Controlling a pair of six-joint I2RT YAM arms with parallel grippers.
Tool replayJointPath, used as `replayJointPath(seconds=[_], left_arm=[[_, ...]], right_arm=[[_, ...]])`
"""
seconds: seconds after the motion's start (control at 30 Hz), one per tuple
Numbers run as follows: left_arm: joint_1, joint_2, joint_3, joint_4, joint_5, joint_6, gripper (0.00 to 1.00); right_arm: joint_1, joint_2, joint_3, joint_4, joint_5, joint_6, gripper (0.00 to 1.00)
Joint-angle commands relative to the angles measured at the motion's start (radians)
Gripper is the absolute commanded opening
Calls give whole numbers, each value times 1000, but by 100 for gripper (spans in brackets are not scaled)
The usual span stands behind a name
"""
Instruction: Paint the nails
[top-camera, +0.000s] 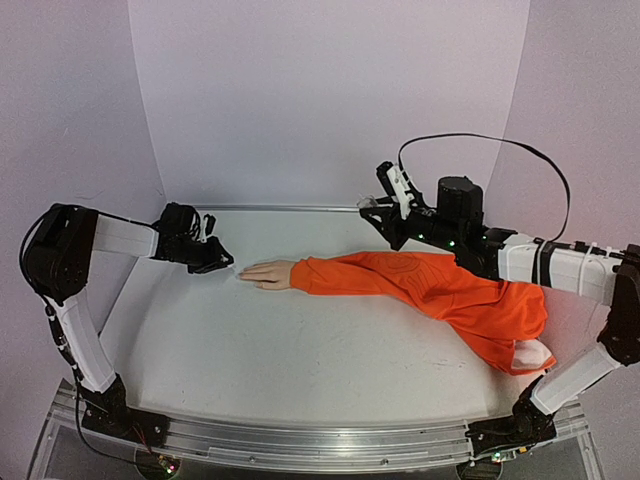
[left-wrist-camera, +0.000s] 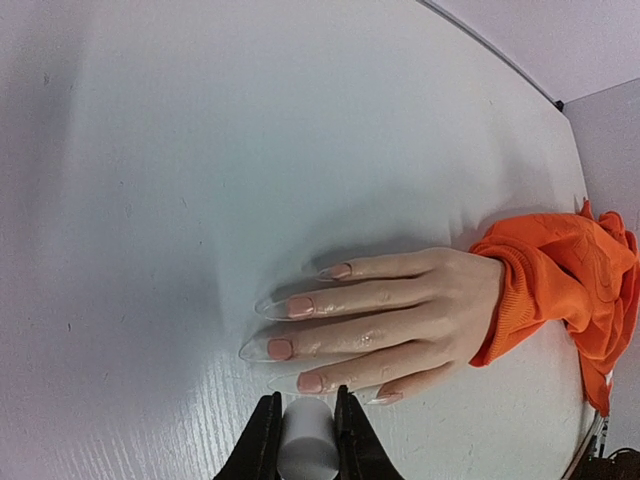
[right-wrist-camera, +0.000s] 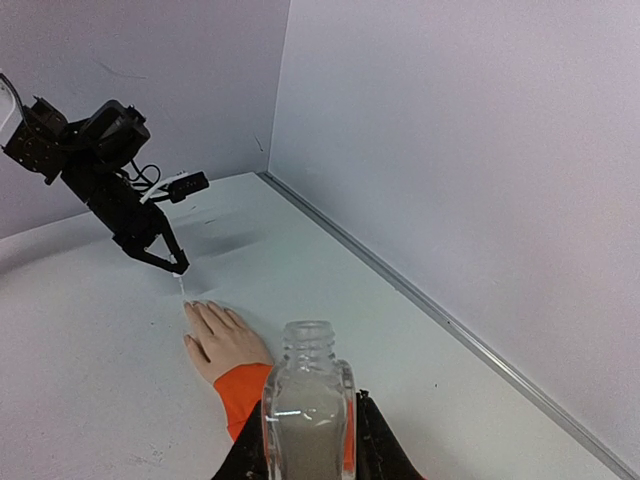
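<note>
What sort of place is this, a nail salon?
Probably a robot test booth: plain white walls around a table, two robot arms bolted at its near edge, and a mannequin hand in an orange sleeve.

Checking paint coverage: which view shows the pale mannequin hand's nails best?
Left wrist: the long pointed nails are close, pinkish at the base with clear tips. In the top and right wrist views the pale mannequin hand is small, its nails too tiny to tell.
</note>
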Motion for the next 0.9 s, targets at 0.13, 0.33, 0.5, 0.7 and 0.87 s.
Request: replayJointPath(seconds=[0.13, 0.33, 0.5, 0.7, 0.87], left_arm=[[10, 22, 50, 72, 42, 5, 0], [9, 30, 51, 75, 59, 4, 0], [9, 29, 48, 75, 59, 0, 0], [10, 27, 39, 75, 53, -4, 0], [9, 37, 38, 74, 61, -8, 0]], right_arm=[[-7, 2, 37, 68, -22, 6, 0], [-9, 7, 39, 69, -31, 8, 0], [-10, 7, 37, 69, -34, 10, 0], [-10, 5, 36, 69, -35, 13, 0], [-10, 7, 34, 69, -39, 14, 0]])
